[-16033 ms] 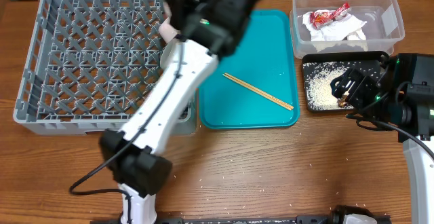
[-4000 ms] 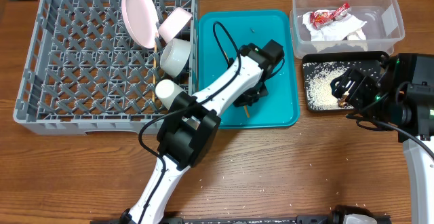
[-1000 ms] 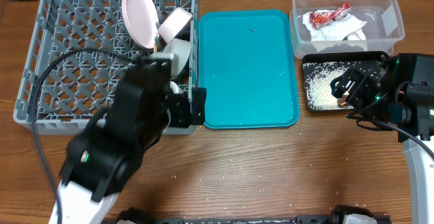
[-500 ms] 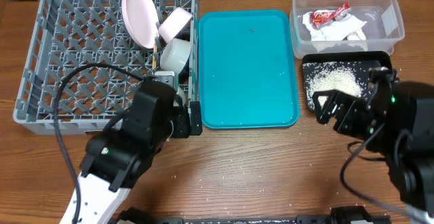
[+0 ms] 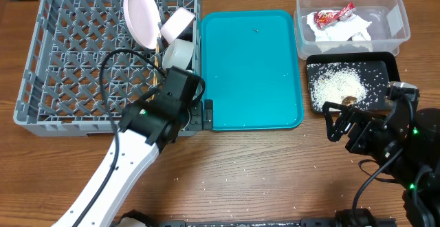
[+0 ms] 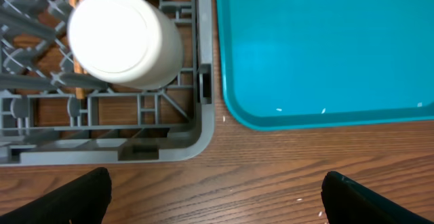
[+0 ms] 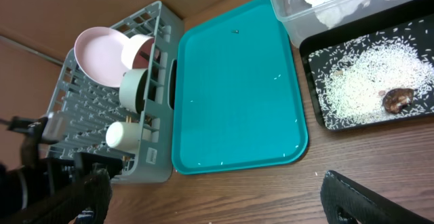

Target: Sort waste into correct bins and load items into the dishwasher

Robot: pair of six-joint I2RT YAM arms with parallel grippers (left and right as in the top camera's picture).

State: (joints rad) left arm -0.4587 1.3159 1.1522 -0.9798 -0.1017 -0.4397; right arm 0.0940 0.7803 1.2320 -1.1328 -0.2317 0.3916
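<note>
Grey lattice rack (image 5: 34,55) holding a pale pink plate (image 5: 139,15) and white cup (image 6: 125,37), beside a plain teal tray (image 5: 251,69); white rice (image 5: 337,84) and a brown scrap (image 5: 348,100) on a black tray (image 5: 390,72), a red-and-white wrapper (image 5: 335,14) in a clear tub (image 5: 397,20), all on a brown wood-grain table (image 5: 275,165)

Bright, even light from above, shadows soft and short, faint sheen on teal tray (image 5: 251,62), pale glare patch on clear tub (image 5: 394,22) wall, overhead view sharp, dark fingertips (image 6: 68,200) blurred in wrist-view lower corners.

A brown wooden table (image 5: 275,165), its grain running side to side, fills all three views under soft, even light.
</note>
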